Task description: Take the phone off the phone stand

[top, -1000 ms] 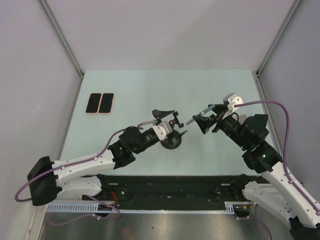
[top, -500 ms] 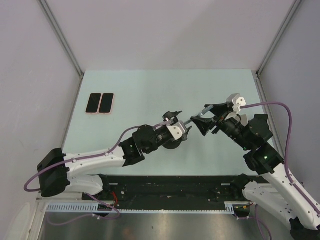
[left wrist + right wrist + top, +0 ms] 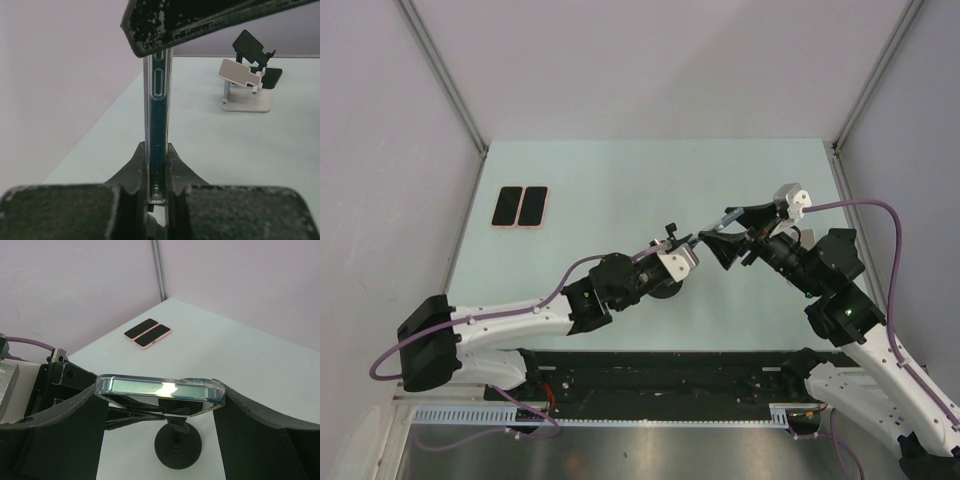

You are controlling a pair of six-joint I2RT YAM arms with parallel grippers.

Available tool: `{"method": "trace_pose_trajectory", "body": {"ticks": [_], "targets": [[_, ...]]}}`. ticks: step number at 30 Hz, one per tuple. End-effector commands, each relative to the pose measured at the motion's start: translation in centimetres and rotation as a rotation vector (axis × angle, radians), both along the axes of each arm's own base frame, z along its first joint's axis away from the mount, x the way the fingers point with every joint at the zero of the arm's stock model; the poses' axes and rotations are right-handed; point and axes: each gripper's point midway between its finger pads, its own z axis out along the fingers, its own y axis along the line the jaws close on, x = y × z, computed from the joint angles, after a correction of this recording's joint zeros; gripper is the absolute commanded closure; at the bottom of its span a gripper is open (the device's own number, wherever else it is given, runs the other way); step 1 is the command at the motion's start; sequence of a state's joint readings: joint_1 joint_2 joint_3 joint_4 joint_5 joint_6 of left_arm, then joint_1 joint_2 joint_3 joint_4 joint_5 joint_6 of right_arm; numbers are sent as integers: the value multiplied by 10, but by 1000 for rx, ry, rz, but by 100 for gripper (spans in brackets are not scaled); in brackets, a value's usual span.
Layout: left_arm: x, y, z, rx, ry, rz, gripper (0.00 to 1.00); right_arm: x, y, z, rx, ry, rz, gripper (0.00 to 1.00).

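Judging the removal mostly done. Seen from the right wrist: the phone [image 3: 160, 386] up in the air, edge-on to the camera, well above the round black base of the phone stand [image 3: 177, 441] and not seated in any cradle, as far as can be told (cannot say whether the dark bar [image 3: 145, 412] just under it belongs to the stand or to a left finger). Spanned side to side by the right gripper [image 3: 159, 399], with jaws spread wide but bearing on both long edges, so read as a true hold rather than an open hand. Pinched as well by the left gripper [image 3: 157, 162], closed down to the phone's thickness with a finger flat on each face near the lower end, seen from the left wrist. Meeting over the middle of the table [image 3: 620, 170] in the top view, close by the stand's base and half hiding it. Left to do, as a guess: release one of the two holds, carry the phone away from the stand and lay it flat on bare table, perhaps near the two dark phones in pink cases [image 3: 520, 206] at the far left. Worth watching for twist or slip while gripped from both sides at once.
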State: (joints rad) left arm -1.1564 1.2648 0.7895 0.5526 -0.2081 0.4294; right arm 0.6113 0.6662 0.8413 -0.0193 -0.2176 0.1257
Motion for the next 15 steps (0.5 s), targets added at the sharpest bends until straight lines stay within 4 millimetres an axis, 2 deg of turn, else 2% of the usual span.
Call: {"method": "trace_pose_trajectory", "body": {"ticks": [1,4,5,7,8,10,11,15], "targets": [[-3,9,34,-88,-29,15,100,-11,-2,54,115,-113,26,97],[-3,15,34,-104,-15,29,100,-11,-2,57,120,-120,27,76],[-5,21,41,-130,-10,35,100,-10,-2,55,118,-116,24,62],[-5,27,42,-148,9,45,100,-10,-2,55,122,-110,23,47],[-4,34,49,-171,10,57,100,-10,-3,56,122,-112,19,36],[-2,42,49,-181,37,68,100,-10,-3,56,123,-112,19,25],[-2,49,56,-199,40,77,100,-11,-4,57,123,-118,19,19],[9,76,55,-213,105,140,100,-11,-8,57,122,-121,-3,9]]}}
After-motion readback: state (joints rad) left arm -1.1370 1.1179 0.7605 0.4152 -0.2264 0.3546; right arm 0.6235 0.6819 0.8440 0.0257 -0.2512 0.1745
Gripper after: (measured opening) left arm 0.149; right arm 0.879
